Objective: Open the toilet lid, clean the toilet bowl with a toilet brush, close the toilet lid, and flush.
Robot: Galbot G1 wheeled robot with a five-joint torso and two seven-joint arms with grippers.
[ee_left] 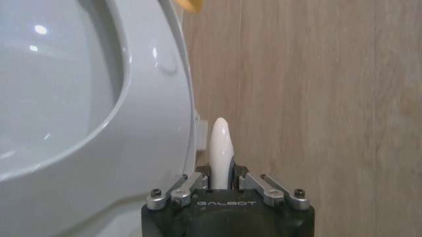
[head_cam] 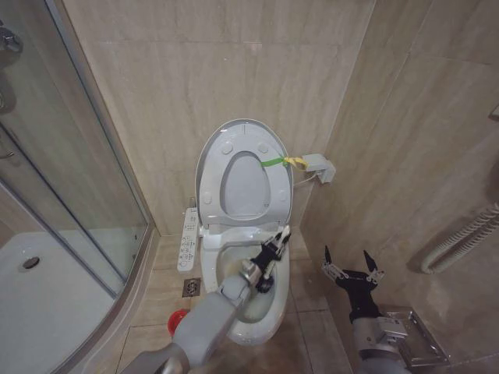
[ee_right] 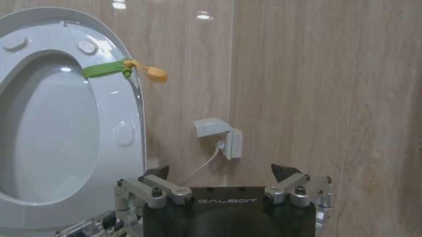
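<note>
While the toilet lid stands raised against the wall, left hand over the toilet bowl clamps the white handle of the toilet brush, right hand wide, holding nothing, beside the bowl near the side wall.

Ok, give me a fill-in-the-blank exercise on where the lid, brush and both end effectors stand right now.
1. The toilet lid stands ____ against the wall.
2. The left end effector is shut on the ____ of the toilet brush.
3. The left end effector hangs over the toilet ____.
4. The right end effector, beside the toilet bowl, has its fingers ____.

Missing words: raised; handle; bowl; open
</note>
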